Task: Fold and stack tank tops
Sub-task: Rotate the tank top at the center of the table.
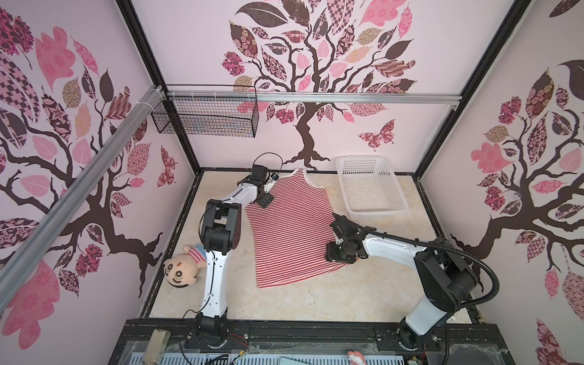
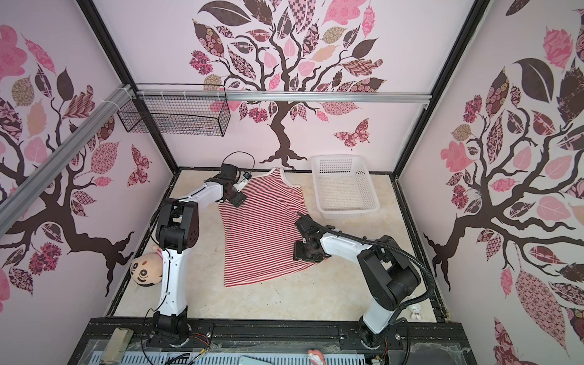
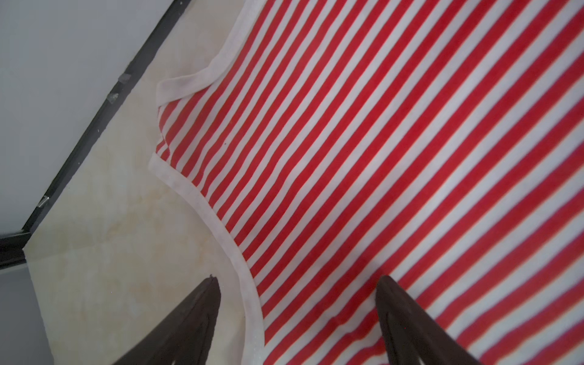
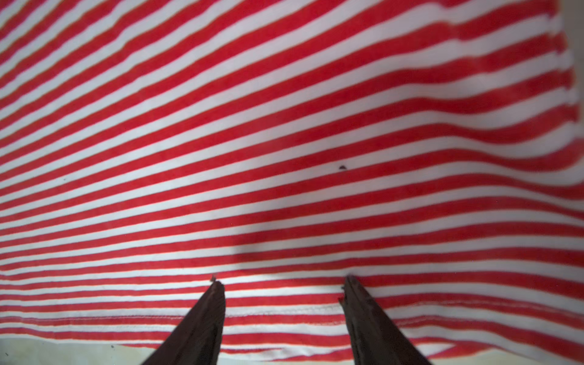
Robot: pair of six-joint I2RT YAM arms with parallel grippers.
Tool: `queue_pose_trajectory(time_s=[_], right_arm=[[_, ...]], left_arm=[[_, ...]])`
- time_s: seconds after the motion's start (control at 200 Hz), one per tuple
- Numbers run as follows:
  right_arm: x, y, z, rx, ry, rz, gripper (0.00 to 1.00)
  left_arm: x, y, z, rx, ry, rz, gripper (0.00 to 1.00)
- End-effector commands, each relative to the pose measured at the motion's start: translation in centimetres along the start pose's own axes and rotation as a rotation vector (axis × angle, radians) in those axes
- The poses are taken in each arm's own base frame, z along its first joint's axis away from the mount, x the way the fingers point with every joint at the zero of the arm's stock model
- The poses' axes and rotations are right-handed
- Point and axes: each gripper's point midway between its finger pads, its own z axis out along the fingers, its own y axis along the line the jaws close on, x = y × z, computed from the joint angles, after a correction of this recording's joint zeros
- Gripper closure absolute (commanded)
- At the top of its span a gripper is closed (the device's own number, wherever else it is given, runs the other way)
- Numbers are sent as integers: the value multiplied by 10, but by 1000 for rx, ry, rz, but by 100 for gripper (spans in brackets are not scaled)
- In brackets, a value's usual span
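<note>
One red-and-white striped tank top (image 1: 289, 230) (image 2: 262, 229) lies spread flat on the beige table, shoulder straps towards the back wall and hem towards the front. My left gripper (image 1: 266, 200) (image 3: 299, 279) is open over the top's left armhole. It straddles the white trim (image 3: 202, 202), one finger above bare table and the other above the stripes. My right gripper (image 1: 340, 257) (image 4: 282, 279) is open low over the right end of the hem (image 4: 126, 316), both fingertips against the striped cloth and nothing pinched. No other tank top shows.
A white perforated basket (image 1: 370, 186) stands at the back right, close to the top's right edge. A plush doll (image 1: 180, 266) lies by the left arm's base. A black wire basket (image 1: 206, 116) hangs on the back wall. Bare table (image 1: 313, 301) lies in front of the hem.
</note>
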Motion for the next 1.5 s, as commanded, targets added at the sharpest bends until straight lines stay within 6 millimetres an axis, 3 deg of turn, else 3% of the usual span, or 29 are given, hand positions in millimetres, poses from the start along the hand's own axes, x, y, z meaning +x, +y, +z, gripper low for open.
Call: queue_pose_trajectory(time_s=[0.0, 0.12, 0.36, 0.54, 0.605, 0.68, 0.816, 0.946, 1.041, 1.131, 1.306, 1.491], right_arm=[[9, -31, 19, 93, 70, 1, 37], [-7, -30, 31, 139, 95, -50, 37], [-58, -27, 47, 191, 68, -75, 37], [-103, -29, 55, 213, 44, -92, 37], [-128, -31, 53, 235, 22, -94, 36], [-155, -26, 43, 229, -25, -100, 36], [-182, 16, 6, 70, -129, -125, 35], [-170, 36, -24, 7, -164, -118, 35], [-148, 43, -29, -30, -161, -116, 35], [-140, 35, -25, -6, -162, -104, 35], [-161, 5, -14, 48, -149, -55, 35], [-179, -10, -13, 103, -166, -50, 35]], left_arm=[[63, -14, -4, 32, 160, 63, 19], [94, -21, -26, 32, 184, 85, 19], [156, -40, -73, 57, 274, 83, 20], [184, -58, -105, 75, 283, 51, 20], [191, -66, -117, 100, 286, 24, 20], [193, -78, -134, 152, 272, -10, 20], [186, -95, -167, 249, 209, -53, 20], [166, -74, -184, 169, 126, -74, 19], [150, -51, -185, 72, 75, -85, 18], [142, -45, -170, 51, 62, -79, 18], [143, -47, -138, 69, 133, -144, 19], [145, -32, -145, 33, 98, -247, 18]])
